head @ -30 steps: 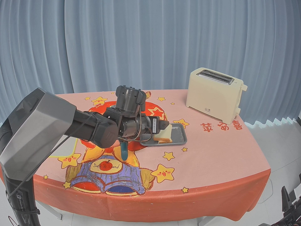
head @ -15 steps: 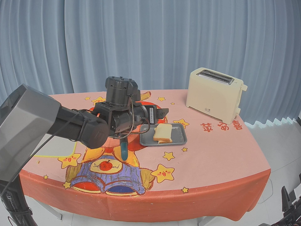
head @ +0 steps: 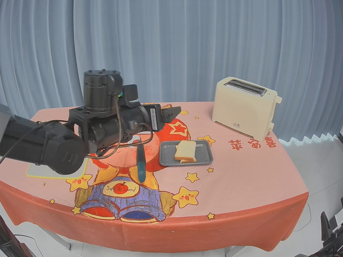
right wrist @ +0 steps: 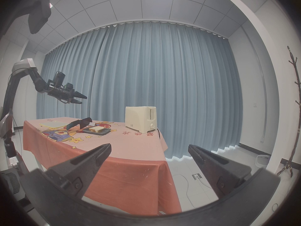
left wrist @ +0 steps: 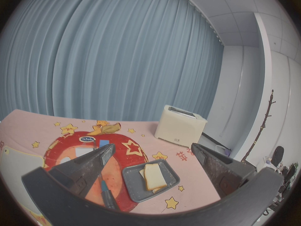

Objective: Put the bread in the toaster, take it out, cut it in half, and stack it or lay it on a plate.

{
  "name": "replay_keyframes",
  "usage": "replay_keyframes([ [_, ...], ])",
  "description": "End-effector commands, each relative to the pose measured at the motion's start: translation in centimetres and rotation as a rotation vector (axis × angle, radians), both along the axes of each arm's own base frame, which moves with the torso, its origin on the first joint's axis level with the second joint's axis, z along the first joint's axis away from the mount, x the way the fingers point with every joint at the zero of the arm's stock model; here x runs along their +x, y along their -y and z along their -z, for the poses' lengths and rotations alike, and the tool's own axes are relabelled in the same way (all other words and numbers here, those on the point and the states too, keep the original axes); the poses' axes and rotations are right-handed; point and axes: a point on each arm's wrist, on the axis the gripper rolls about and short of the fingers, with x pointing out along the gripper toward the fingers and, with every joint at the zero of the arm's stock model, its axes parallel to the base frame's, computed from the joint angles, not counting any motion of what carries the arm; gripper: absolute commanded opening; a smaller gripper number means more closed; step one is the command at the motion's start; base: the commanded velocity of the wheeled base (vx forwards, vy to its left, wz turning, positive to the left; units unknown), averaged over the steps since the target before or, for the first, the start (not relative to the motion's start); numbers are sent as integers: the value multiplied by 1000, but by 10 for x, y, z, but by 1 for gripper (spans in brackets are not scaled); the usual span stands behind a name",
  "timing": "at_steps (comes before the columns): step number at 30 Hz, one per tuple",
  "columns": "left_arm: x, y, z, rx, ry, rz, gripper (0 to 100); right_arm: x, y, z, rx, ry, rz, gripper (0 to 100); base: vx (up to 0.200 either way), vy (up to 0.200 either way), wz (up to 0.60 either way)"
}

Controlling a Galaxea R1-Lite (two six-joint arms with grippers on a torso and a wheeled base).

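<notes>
Two slices of bread (head: 185, 150) lie stacked on a grey tray (head: 204, 157) in the middle of the table. The cream toaster (head: 244, 106) stands at the back right with its slots empty. My left gripper (head: 175, 112) hangs open above the table, up and to the left of the tray, holding nothing. The left wrist view looks down between the open left gripper (left wrist: 153, 148) at the bread (left wrist: 154, 176), tray (left wrist: 134, 185) and toaster (left wrist: 180, 129). My right gripper (right wrist: 149, 148) is open and empty, low beside the table, well away from the toaster (right wrist: 141, 119).
A knife (head: 141, 165) with a teal handle lies just left of the tray. A white cutting board (head: 53, 166) with a yellow rim sits at the table's left. The orange printed cloth (head: 232, 182) is bare in front of the toaster and tray.
The left gripper let go of a tilted slice at the tray; the slice now lies flat on the other. The arm then drew back to the left and rose.
</notes>
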Motion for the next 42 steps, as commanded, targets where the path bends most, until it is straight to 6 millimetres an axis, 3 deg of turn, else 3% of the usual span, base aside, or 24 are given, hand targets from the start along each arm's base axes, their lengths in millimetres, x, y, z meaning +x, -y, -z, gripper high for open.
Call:
replay_keyframes([
  [1,-37,-44,-27,-50,132,-78,100,0,0,5,-1,0,0,100,0,0,0],
  [7,-48,-77,-14,-9,186,-155,100,0,0,5,-1,0,0,100,0,0,0],
  [11,-55,-110,3,26,233,-255,100,0,0,5,-1,0,0,100,0,0,0],
  [17,-57,-148,5,55,396,-393,100,0,0,5,-1,0,0,100,0,0,0],
  [23,-72,-170,12,84,510,-476,100,0,0,5,-1,0,0,100,0,0,0],
  [25,-80,-185,16,113,555,-542,100,0,0,5,-1,0,0,100,0,0,0],
  [30,-97,-193,30,138,535,-576,100,0,0,5,-1,0,0,100,0,0,0],
  [39,-147,-193,35,174,544,-587,100,0,0,5,-1,0,0,100,0,0,0],
  [42,-155,-194,39,192,531,-588,100,0,0,5,-1,0,0,100,0,0,0],
])
